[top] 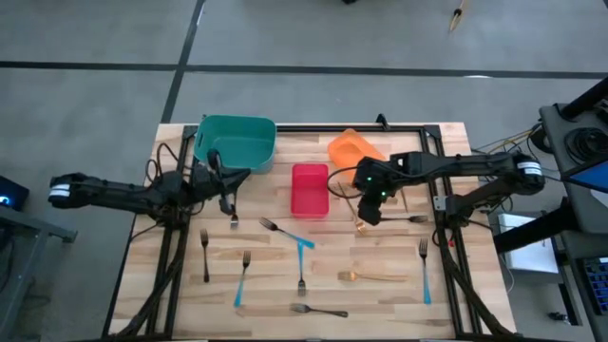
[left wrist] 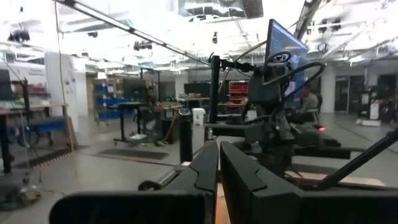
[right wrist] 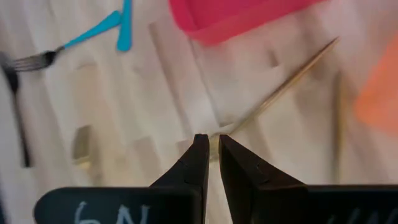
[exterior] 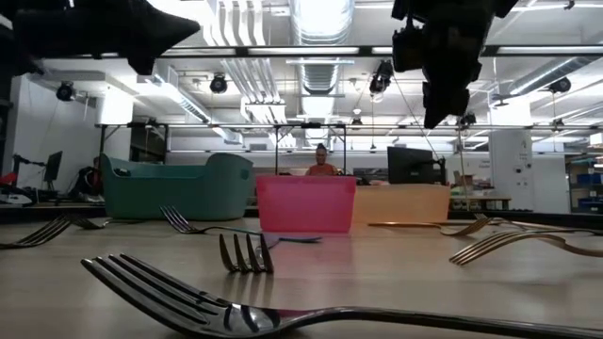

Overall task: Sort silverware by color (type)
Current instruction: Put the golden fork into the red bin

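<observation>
While the left gripper [top: 226, 201] waits just left of the red bin [top: 309, 189], fingers pressed together on nothing, the step in hand looks like reaching for a gold fork. The bin is smooth, boxy plastic, flanked by a rounded teal bin [top: 237, 141] and an orange bin [top: 350, 148]. Forks [top: 300, 255] lie scattered on the pale slatted table [top: 380, 299] nearer than the bin: thin, dark, steel or blue-handled. Right of the bin, the right gripper [right wrist: 209, 147] hangs empty above a slender gold fork [right wrist: 292, 76]. Next it probably needs to open, lower and grip a fork.
</observation>
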Controlling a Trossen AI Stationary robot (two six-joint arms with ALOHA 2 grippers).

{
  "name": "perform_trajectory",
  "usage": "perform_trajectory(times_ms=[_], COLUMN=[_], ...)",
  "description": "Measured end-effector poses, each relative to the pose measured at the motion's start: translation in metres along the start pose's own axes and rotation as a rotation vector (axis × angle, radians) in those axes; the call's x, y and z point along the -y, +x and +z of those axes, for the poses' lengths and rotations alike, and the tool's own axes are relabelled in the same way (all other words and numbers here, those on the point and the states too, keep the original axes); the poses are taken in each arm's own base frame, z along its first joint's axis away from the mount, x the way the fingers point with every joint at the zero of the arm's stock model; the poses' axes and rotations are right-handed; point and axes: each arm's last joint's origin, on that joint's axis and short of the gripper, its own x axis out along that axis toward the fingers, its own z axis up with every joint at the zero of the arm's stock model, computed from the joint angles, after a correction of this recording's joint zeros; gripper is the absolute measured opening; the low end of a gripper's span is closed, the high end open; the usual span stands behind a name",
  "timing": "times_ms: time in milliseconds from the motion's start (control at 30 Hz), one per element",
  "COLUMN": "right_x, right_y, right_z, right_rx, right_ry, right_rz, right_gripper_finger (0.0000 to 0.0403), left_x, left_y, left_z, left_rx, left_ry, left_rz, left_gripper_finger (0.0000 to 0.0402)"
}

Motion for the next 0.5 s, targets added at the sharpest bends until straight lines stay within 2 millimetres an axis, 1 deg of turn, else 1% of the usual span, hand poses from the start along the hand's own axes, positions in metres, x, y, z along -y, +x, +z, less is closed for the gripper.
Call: perform_trajectory(times_ms=[133, 300, 500], right_x=[-0.004, -0.016, -0.023], right_y=[0.005, 0.009, 0.011], right_z=[-0.001, -0.005, -0.007], right_rx=[-0.049, -0.106, -0.116], right_ry=[0.003, -0.039, -0.070], right_rz=[0.087, 0.206, 0.232], right_gripper_finger=[0.0028, 0.0028, 0.0028], left_x=[0.001, 0.003, 0.005], left_y=[0.006, 0.011, 0.014], left_z=[0.004, 0.000, -0.006], left_rx=[-0.001, -0.036, -0.066], left_ry=[-0.005, -0.066, -0.105], left_rz=[-0.001, -0.003, -0.004], left_gripper_finger=[0.0000, 0.0000, 0.0000])
